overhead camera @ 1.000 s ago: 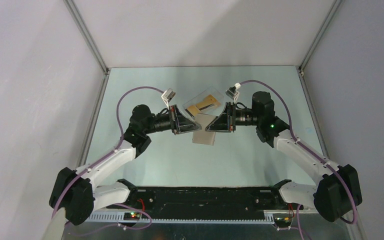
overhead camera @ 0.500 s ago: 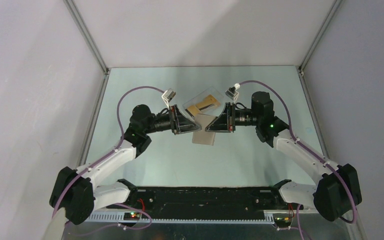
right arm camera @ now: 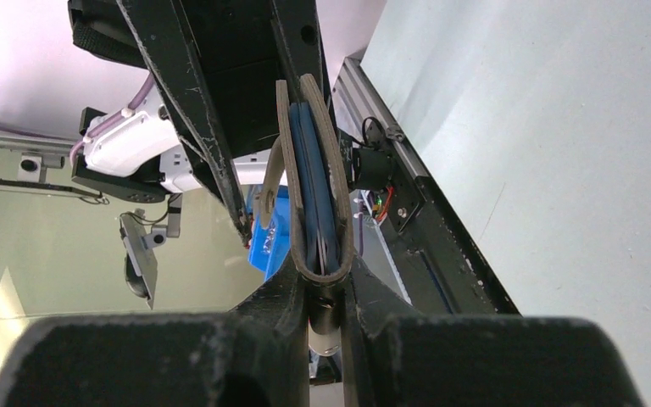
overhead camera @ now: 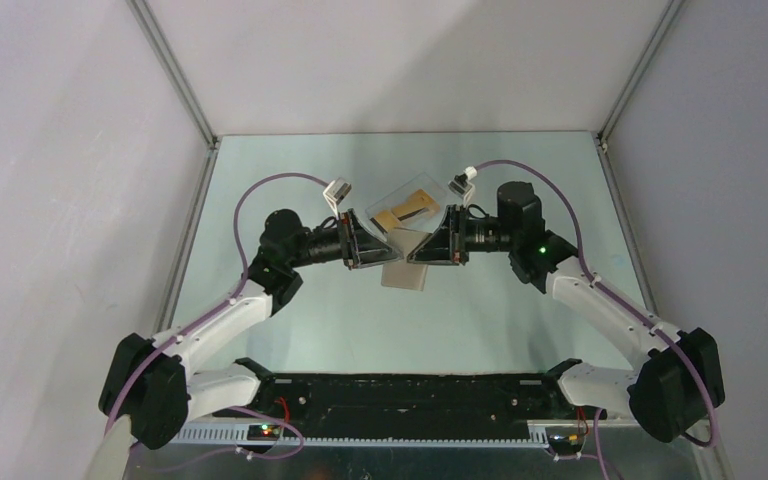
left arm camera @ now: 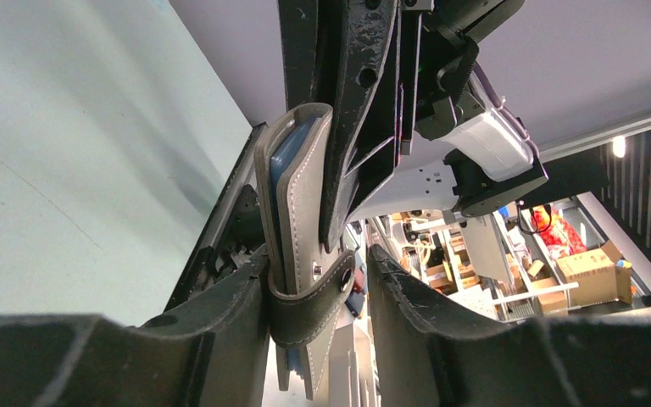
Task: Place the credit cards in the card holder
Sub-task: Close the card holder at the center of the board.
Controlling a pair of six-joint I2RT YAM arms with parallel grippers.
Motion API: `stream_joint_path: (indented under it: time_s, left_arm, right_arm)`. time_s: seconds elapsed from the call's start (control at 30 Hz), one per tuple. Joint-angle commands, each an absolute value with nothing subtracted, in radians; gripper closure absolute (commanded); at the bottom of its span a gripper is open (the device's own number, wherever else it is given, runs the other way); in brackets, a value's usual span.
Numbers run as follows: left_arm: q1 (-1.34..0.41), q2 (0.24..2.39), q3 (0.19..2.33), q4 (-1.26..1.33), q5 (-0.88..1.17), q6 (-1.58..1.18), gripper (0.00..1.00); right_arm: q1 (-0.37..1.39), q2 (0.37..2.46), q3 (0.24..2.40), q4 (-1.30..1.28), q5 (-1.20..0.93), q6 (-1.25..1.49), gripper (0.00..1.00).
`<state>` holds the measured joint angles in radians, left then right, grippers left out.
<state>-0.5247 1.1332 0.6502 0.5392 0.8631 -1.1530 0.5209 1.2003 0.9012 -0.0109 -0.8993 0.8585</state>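
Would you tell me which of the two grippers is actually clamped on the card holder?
The right gripper: its jaws pinch the folded card holder's edge. The left gripper's jaws stand apart, with a gap beside the holder.

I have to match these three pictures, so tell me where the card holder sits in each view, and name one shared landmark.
Top view: card holder in the middle, between the two arm tips, just below the clear box.
Left wrist: card holder upright at centre, strap across its lower end.
Right wrist: card holder edge-on at centre, blue lining showing.
Landmark: the right gripper clamped on it, in all three.
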Motion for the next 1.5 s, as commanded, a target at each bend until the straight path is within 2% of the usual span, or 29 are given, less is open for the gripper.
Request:
stream_joint_path:
  time_s: [0.0, 0.17, 0.27, 0.43, 0.93, 1.23, 1.47]
  left_arm:
    - [-0.562, 1.112, 0.679, 0.68, 0.962, -1.187, 0.56]
    - [-0.566, 1.117, 0.675, 0.68, 0.965, -1.185, 0.62]
    - [-0.566, 1.111, 0.675, 0.68, 0.965, -1.188, 0.59]
    - [-0.564, 1.083, 0.681, 0.68, 0.955, -1.188, 0.36]
    - [-0.404, 0.999, 0.551, 0.68, 0.953, -1.197, 0.19]
    - [-0.371, 1.007, 0.519, 0.682, 1.024, -1.171, 0.22]
    - [-0.371, 1.057, 0.556, 0.699, 1.054, -1.161, 0.37]
  right_arm:
    - [0.547, 1.234, 0.923, -0.05, -0.736, 0.832, 1.0]
    - [0.557, 1.247, 0.923, -0.03, -0.738, 0.848, 1.0]
    - [0.557, 1.248, 0.923, -0.035, -0.738, 0.843, 1.0]
    - [0.548, 1.255, 0.923, -0.049, -0.743, 0.83, 1.0]
    - [0.531, 1.223, 0.923, 0.028, -0.826, 0.833, 1.0]
    - [0.529, 1.221, 0.923, 0.065, -0.876, 0.843, 1.0]
    - [0.532, 1.222, 0.923, 0.086, -0.917, 0.839, 1.0]
